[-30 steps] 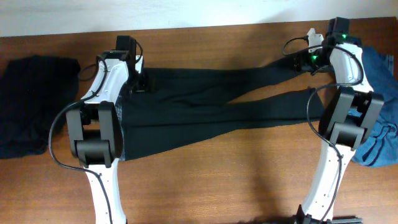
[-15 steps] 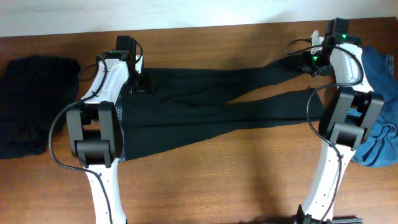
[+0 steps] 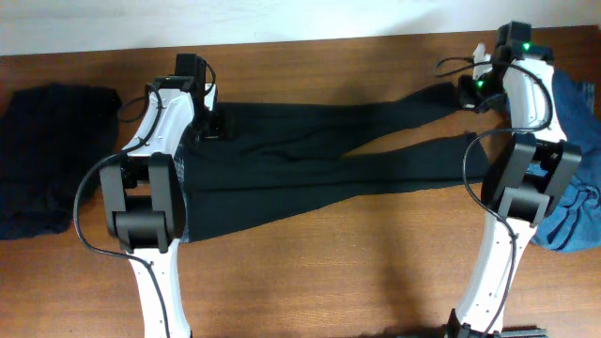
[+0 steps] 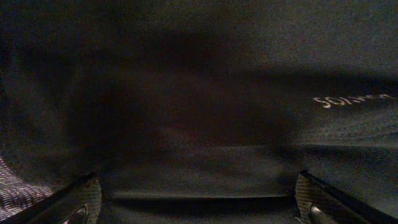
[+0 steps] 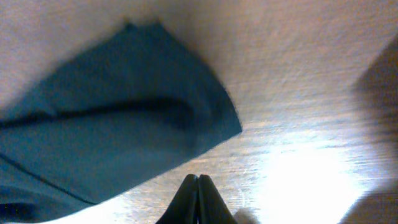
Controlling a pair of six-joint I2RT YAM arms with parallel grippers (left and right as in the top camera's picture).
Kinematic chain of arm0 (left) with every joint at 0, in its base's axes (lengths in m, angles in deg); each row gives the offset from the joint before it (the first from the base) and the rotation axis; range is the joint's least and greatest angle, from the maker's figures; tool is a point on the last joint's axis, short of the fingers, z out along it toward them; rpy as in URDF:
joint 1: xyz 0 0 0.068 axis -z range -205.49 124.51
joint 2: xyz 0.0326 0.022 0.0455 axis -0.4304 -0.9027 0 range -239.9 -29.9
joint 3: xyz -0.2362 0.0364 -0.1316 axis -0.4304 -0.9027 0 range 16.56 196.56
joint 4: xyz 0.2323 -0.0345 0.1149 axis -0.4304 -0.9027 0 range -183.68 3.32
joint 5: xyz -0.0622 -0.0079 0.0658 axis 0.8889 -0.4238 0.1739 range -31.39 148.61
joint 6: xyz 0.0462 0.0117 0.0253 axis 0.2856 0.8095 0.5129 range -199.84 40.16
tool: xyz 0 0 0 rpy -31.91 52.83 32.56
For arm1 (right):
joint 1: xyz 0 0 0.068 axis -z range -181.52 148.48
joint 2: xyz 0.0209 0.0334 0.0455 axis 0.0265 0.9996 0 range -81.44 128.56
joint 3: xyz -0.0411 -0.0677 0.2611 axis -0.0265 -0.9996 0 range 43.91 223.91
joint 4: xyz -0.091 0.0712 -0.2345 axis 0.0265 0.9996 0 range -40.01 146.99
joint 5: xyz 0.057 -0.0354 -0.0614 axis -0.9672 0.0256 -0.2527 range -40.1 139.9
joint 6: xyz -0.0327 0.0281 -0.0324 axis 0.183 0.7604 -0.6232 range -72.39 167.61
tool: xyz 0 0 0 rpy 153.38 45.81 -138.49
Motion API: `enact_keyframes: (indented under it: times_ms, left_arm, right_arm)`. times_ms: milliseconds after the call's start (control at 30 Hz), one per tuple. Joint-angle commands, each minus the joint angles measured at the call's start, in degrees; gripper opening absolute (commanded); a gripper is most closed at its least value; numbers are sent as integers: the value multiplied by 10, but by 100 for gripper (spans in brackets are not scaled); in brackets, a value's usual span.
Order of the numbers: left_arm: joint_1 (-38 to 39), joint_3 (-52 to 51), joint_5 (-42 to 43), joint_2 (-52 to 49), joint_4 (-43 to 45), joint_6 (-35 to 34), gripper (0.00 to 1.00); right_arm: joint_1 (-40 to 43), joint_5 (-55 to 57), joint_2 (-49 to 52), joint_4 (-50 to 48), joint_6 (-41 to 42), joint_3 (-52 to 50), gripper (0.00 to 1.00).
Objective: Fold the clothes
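Observation:
Black trousers lie spread flat across the table, waist to the left and legs to the right. My left gripper sits low over the waistband at its far corner. In the left wrist view the left gripper is open, fingertips wide apart with dark cloth filling the frame. My right gripper hovers by the end of the far trouser leg. In the right wrist view the right gripper is shut with nothing in it, over bare wood, the leg hem lying just ahead.
A heap of dark clothing lies at the left end of the wooden table. A blue garment is piled at the right end, behind the right arm. The wall edge runs along the back.
The right gripper's fingers have closed with nothing between them and it has drifted slightly right and back from the leg end. The left arm and the trousers have not moved.

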Motion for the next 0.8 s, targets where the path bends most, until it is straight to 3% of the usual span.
enact_keyframes:
  times_ms: [0,33,67,167,333,767]
  left_arm:
    - [-5,-6,-9,-30,-2,0,99]
    - [-5,-6,-9,-30,-2,0,99]
    - [-5,-6,-9,-30,-2,0,99]
    - [-5,-6,-9,-30,-2,0,99]
    - [-5,-6,-9,-30,-2,0,99]
    - [-5,-6,-9,-30,-2,0,99]
  right_arm:
    - [-3,-1,-24,-2,0,39,18]
    - [-2,-1,-24,-9,0,39,39]
    - [-2,-1,-24,-14,0,39,48]
    - [-2,-1,-18,-28,0,33,57]
    - [-2,-3,9,-45,0,31,62]
    - [-2,-25,70,-67,0,29,62]
